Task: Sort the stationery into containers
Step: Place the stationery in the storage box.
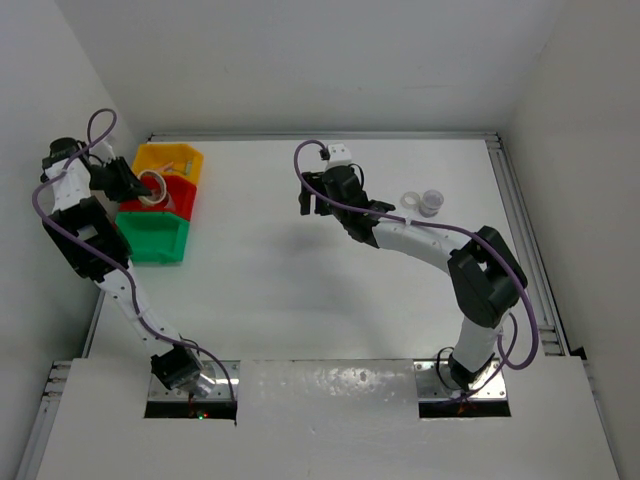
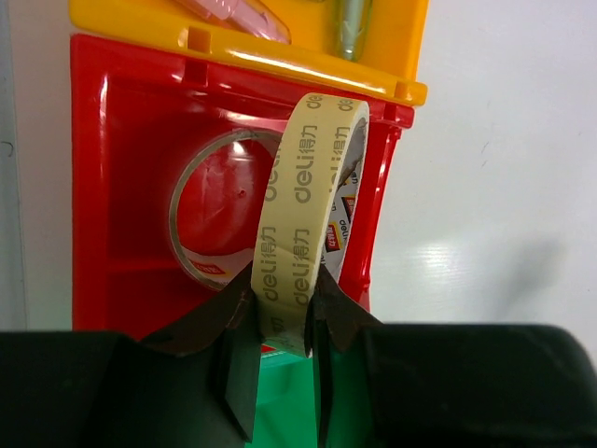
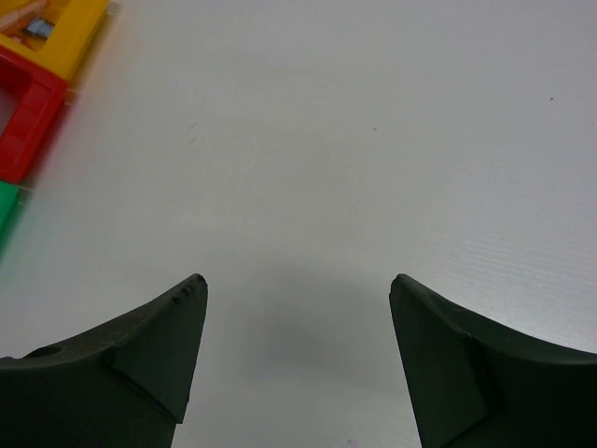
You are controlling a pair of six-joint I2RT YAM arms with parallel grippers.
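Tape ring (image 2: 303, 187) | pinched by left gripper (image 2: 284, 301) over red bin (image 2: 121, 121) | right gripper (image 3: 297, 282) wide

A cream tape ring (image 2: 310, 210) stands on edge over the red bin (image 2: 121, 140), which holds a clear tape ring (image 2: 207, 271), between the yellow bin (image 2: 140, 28) and the green bin (image 1: 150, 240).

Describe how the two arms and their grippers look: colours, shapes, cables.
The left arm and right arm are white tubular links joined by bulky black joints. A purple cable loops along each. The left gripper and right gripper are black, with matte wedge-shaped fingers. A white block sits at the right wrist.
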